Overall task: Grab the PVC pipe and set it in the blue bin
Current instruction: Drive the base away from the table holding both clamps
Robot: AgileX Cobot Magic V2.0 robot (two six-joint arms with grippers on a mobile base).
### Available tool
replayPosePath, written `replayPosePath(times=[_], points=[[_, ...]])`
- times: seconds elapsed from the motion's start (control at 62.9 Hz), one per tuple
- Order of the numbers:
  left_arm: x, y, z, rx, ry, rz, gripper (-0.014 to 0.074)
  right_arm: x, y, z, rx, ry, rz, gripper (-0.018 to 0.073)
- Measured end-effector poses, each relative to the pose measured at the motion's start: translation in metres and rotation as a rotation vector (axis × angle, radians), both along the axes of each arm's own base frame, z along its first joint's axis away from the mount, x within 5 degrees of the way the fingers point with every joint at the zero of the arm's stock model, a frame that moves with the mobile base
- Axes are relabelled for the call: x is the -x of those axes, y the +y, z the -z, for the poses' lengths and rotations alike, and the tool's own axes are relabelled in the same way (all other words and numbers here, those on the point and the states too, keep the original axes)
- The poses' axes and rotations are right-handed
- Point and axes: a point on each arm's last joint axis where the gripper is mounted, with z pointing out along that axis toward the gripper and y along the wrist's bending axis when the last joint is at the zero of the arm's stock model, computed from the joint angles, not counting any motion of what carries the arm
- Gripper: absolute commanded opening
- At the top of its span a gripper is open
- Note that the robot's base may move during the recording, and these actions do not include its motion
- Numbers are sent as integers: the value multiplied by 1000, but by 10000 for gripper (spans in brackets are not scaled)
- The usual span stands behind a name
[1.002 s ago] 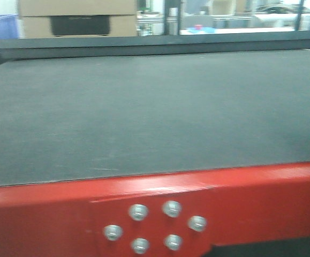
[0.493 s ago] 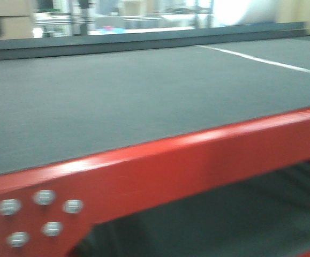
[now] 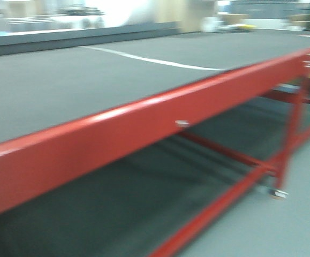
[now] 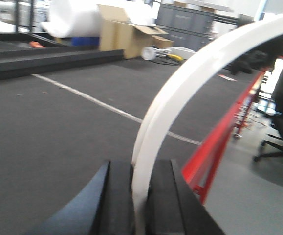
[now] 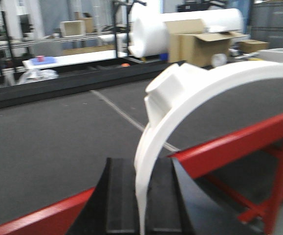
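**Pipe gripped, bin unseen**

The left fingers clamp a curved PVC pipe that arcs up and rightward; the right fingers clamp one likewise. Beyond lies the dark bench. No blue bin shows, so which arm is nearer cannot be told.

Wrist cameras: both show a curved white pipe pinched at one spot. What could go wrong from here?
The left gripper and right gripper each pinch only a narrow part of a curved pipe, so the left pipe or right pipe might twist or slip. Either could also knock the red table frame.
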Motion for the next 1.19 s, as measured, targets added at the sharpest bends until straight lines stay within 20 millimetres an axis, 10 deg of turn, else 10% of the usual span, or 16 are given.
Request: replayPosePath(times=[1.193], points=[[0, 0, 0, 0, -2, 0, -111, 2, 0, 1, 0, 0, 0, -168]])
